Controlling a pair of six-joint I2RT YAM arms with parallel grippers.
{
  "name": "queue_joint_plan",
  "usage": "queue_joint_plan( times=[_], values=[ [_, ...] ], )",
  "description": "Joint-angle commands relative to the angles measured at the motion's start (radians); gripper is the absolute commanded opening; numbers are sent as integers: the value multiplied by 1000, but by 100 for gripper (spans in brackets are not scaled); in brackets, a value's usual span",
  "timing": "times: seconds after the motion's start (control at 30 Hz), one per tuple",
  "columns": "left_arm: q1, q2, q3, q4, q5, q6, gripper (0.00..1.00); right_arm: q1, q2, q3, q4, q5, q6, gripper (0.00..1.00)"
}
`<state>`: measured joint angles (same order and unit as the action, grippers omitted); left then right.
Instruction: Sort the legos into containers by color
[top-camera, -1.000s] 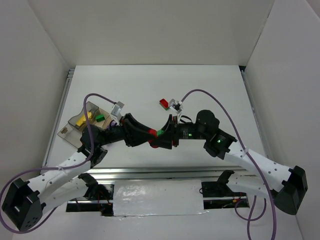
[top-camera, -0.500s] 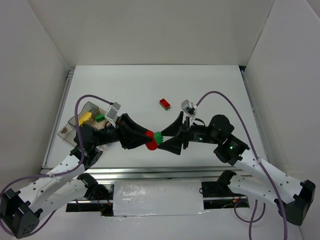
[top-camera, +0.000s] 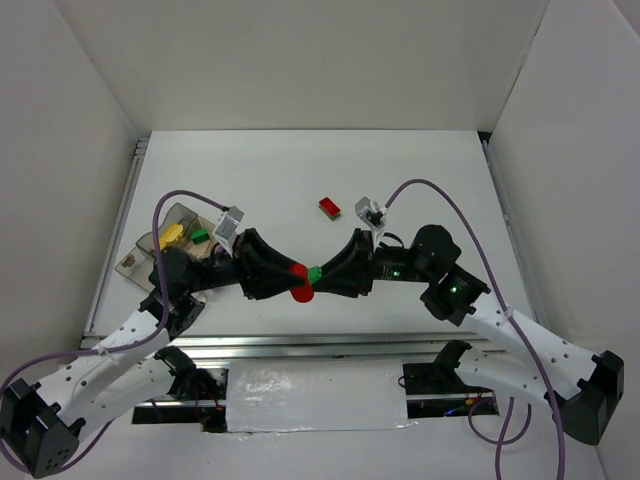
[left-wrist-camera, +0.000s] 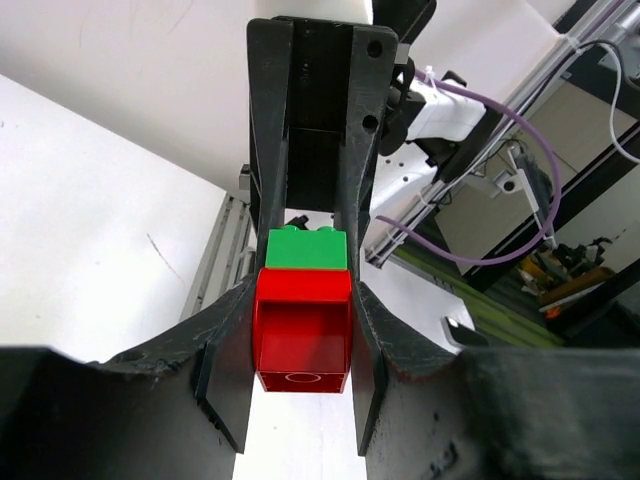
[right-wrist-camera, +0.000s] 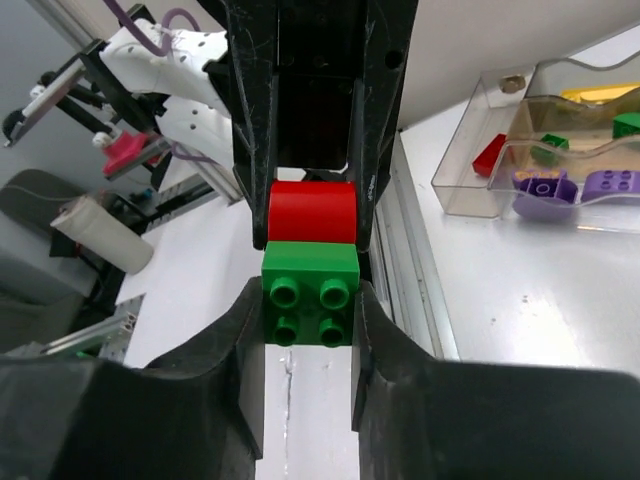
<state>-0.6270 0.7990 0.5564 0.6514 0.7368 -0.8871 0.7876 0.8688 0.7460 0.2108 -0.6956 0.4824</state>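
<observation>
The 2 claws meet nose to nose near the front edge of the worktop (top-camera: 420, 170). Between them sits 1 stuck pair: a red brick (left-wrist-camera: 302, 335) with a green brick (right-wrist-camera: 310, 290) studded onto it. Your left claw (left-wrist-camera: 305, 300) is narrow, clamped on the red brick's sides. Your right claw (right-wrist-camera: 308, 300) is narrow too, pinching the green brick. Both grips look square, with fingers flat on opposite faces.

This is the split, I'd say. Keep both claws tight and pull straight apart along the joint line, or tip the right wrist a little to peel the studs. A sideways yank could spin a brick out of its grip. Expect a snap on release, so hold the left arm firm.

The tray (top-camera: 140, 255) lies well to the left, with red, green, purple and yellow pieces already in its compartments. 1 red brick (top-camera: 329, 207) stuck on a green one waits further back on the worktop.
</observation>
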Motion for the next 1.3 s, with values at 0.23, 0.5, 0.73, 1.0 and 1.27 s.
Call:
queue_joint_plan(
  times=[0.23, 0.5, 0.73, 1.0, 1.27],
  values=[
    [93, -99, 128, -559, -348, 192, 0, -169, -169, -128, 45, 111, -79, 0],
    [409, -38, 188, -1183, -1121, 42, 0, -318, -159, -126, -90, 163, -82, 0],
    [460, -34, 74, -1292, -1407, -167, 0, -315, -60, -125, -10, 156, 19, 0],
    [489, -50, 13, -1319, -1490, -233, 0, -303, 6, -125, 24, 94, 32, 0],
    [532, 37, 8, -1233, -1464, -165, 23, -295, 21, -132, 33, 74, 32, 0]
  ],
)
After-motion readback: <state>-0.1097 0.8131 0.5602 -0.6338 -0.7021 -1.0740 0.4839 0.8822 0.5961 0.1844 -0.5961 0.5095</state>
